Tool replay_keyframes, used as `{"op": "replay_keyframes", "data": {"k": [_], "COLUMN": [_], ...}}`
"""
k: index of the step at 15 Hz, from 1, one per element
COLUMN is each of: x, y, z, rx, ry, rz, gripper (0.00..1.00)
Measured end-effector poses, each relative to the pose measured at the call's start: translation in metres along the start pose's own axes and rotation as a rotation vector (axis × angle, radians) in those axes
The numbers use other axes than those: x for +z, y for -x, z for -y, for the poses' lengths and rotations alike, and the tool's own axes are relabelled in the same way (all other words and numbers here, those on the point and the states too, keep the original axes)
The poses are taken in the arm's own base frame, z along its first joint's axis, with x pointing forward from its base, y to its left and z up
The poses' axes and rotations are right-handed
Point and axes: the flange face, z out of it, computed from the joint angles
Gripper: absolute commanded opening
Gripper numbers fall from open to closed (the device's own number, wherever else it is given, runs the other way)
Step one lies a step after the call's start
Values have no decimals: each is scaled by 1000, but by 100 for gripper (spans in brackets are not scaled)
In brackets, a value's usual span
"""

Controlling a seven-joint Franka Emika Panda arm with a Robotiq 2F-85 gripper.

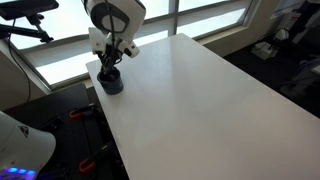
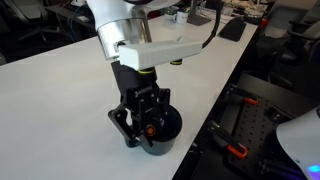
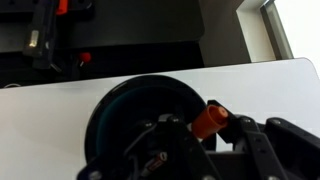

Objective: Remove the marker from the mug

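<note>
While pincer (image 2: 143,130) tops mug (image 2: 170,133), marker (image 3: 207,121) stands between jaws.

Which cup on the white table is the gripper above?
The dark mug at the table corner; the gripper hangs directly over it.

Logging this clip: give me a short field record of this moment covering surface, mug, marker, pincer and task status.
surface: white table
mug: dark, upright, close to the table's edge
marker: probably the orange tip at the mug's rim in the wrist view; the rest is hidden
pincer: directly over the mug, fingers down at its rim; open or shut not clear
task status: removal appears not yet done; no marker lies on the table
</note>
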Motion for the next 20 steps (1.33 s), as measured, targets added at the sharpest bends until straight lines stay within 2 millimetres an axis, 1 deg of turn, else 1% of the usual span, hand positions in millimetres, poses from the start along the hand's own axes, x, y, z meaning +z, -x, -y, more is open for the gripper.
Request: {"op": "replay_keyframes", "data": {"k": [8,12,17,20], "x": [-1,-6,-9,-10], "y": [1,3,3,2], "z": [0,6,7,5], "rx": [-9,-70,-132,-155], "ry": [-2,-5,-9,40], "rz": [30,65,82,78], "gripper": [8,8,8,8]}}
